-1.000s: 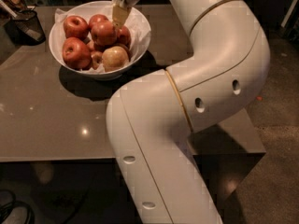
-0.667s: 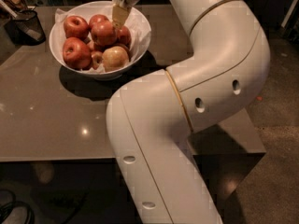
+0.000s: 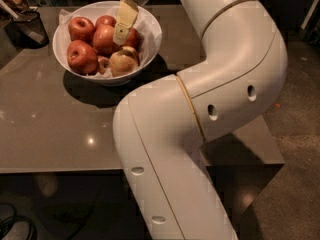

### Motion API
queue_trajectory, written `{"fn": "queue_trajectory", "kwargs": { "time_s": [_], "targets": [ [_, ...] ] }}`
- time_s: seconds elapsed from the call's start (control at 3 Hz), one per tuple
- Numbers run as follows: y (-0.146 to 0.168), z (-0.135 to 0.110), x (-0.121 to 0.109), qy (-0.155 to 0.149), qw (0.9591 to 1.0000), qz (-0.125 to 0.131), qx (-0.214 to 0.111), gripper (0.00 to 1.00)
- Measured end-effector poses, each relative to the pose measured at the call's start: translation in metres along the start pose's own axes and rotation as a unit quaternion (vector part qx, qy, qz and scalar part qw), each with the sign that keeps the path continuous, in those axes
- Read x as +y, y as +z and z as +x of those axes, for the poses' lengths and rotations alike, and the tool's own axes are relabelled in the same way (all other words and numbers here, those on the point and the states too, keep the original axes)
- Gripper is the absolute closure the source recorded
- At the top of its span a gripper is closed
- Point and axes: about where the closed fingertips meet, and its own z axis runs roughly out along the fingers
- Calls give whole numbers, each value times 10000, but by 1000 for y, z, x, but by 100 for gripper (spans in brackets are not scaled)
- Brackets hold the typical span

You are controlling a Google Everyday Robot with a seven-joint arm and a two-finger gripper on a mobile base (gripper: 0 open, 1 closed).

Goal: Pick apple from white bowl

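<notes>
**Holding claw over white bowl, grip state unreadable**

Versus a second ago: the claw [image 3: 121, 34] is at about the same height, with more of its finger showing over the fruit. The bowl and the arm [image 3: 225, 84] sit about where they were, but the middle red apple has shifted a little.

Hard to read: I see only one pale yellow face of the claw. I can't tell whether it's open or closed, or whether it touches anything. The wrist above it is cut off by the top edge. The claw covers part of the middle red apple [image 3: 102, 38] and much of another red one [image 3: 134, 39] behind it. The arm blocks the right side of the tabletop [image 3: 60, 129]. The black mesh cup [image 3: 27, 29] at far left is dim, and its contents are clipped by the corner.

Position: the bowl stands on the far left part of the tabletop, with paper lining [image 3: 146, 23] showing at the rim. The claw tip overlaps the middle red apple's right edge. The yellowish apple [image 3: 124, 63] lies just in front of the tip, nearer the camera.
</notes>
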Motion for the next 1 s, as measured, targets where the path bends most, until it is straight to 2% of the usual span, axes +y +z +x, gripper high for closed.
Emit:
{"fn": "queue_trajectory", "kwargs": {
  "time_s": [0.33, 0.67, 1.0],
  "targets": [
    [0, 0, 0, 0, 10000, 1, 0, 0],
    [0, -3, -4, 44, 9999, 104, -23, 0],
    [-8, -16, -7, 67, 9994, 326, -9, 0]
  ]
}}
